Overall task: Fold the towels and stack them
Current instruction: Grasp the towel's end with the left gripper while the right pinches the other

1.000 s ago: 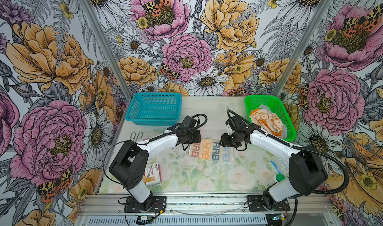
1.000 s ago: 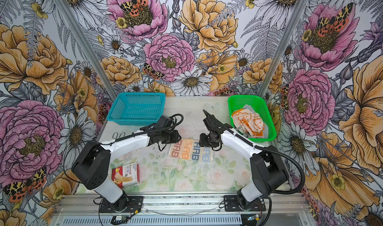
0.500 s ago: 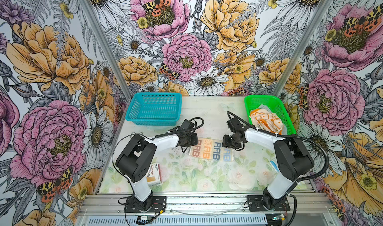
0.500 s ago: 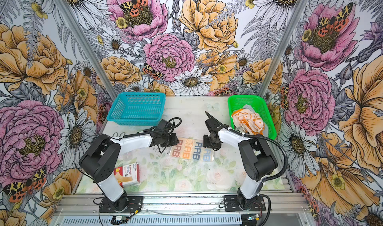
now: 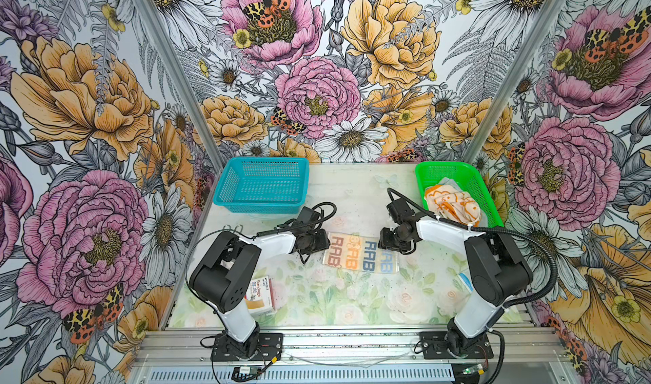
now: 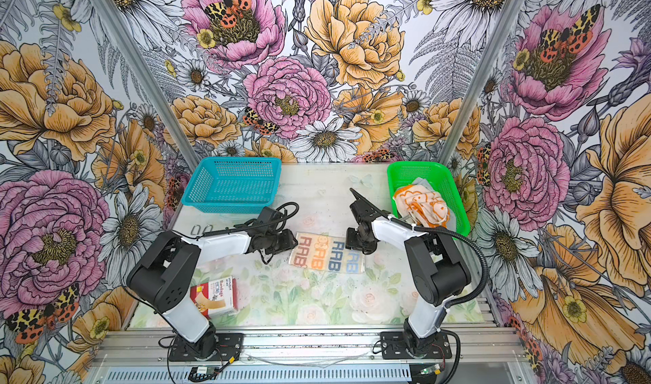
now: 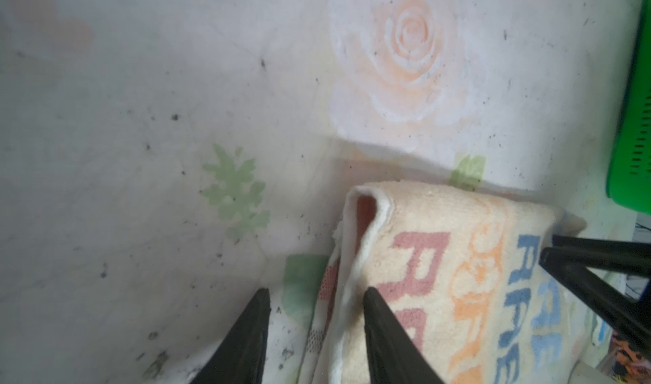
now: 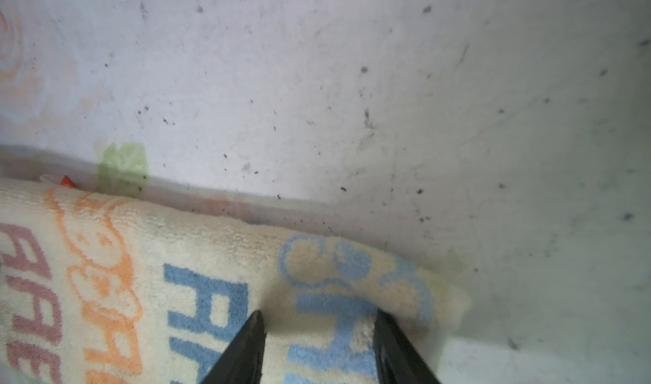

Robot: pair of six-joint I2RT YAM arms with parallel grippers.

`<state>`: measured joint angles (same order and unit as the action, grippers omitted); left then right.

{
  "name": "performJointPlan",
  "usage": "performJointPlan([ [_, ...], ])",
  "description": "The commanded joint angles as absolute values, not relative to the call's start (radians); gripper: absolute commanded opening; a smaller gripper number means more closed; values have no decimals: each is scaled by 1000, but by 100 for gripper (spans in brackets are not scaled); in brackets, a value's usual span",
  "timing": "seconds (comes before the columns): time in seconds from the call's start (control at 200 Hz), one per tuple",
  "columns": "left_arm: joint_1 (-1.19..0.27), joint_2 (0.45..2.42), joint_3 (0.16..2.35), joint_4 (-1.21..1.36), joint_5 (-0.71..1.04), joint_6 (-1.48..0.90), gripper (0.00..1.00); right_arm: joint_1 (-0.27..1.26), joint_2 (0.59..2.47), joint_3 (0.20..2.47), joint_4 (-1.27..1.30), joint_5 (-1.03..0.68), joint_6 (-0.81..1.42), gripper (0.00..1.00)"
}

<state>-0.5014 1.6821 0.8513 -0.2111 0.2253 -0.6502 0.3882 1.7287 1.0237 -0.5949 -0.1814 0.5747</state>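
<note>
The cream towel with brown, orange and blue lettering lies folded flat mid-table. My left gripper sits low at its left edge, open, with the folded hem loose between the fingers. My right gripper is open over the towel's far right corner, fingers straddling the blue letters. The orange towel lies crumpled in the green basket. A pale grey cloth edge shows behind it.
A blue basket stands at the back left. A red-and-white bandage box lies front left by the left arm's base. Two metal rings lie at the left edge. The green basket's wall shows past the towel.
My left jaws have opened and come down around the towel's left edge. Both arms have come down low over the towel. The towel lies where it was.
</note>
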Motion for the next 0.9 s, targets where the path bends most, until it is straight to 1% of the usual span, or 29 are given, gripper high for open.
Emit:
performJointPlan([
  [0.0, -479, 1657, 777, -101, 383, -661, 59, 376, 1785, 1014, -587, -141, 551, 52],
  [0.07, -476, 1638, 753, -93, 406, -656, 68, 376, 1782, 1011, -587, -141, 551, 52],
  [0.14, -470, 1633, 745, -100, 421, -651, 70, 376, 1783, 1010, -587, -145, 550, 52],
  [0.175, -464, 1643, 740, -90, 441, -655, 69, 376, 1782, 1011, -587, -146, 551, 53],
  [0.245, -455, 1678, 738, -62, 499, -667, 64, 376, 1780, 1012, -586, -149, 551, 52],
  [0.305, -458, 1699, 734, -35, 533, -682, 62, 376, 1774, 1011, -586, -152, 552, 53],
  [0.415, -470, 1714, 726, -11, 522, -693, 61, 376, 1760, 1011, -587, -151, 552, 53],
  [0.485, -469, 1730, 732, 17, 518, -709, 57, 376, 1761, 1011, -588, -153, 552, 53],
  [0.655, -489, 1781, 809, 24, 520, -723, 40, 379, 1755, 1013, -587, -158, 557, 52],
  [0.685, -493, 1786, 822, 20, 518, -723, 35, 379, 1752, 1013, -588, -159, 557, 52],
  [0.841, -497, 1776, 881, -35, 507, -698, 0, 379, 1734, 1020, -588, -168, 548, 52],
  [0.891, -495, 1763, 903, -63, 506, -678, 0, 380, 1716, 1027, -587, -175, 538, 52],
])
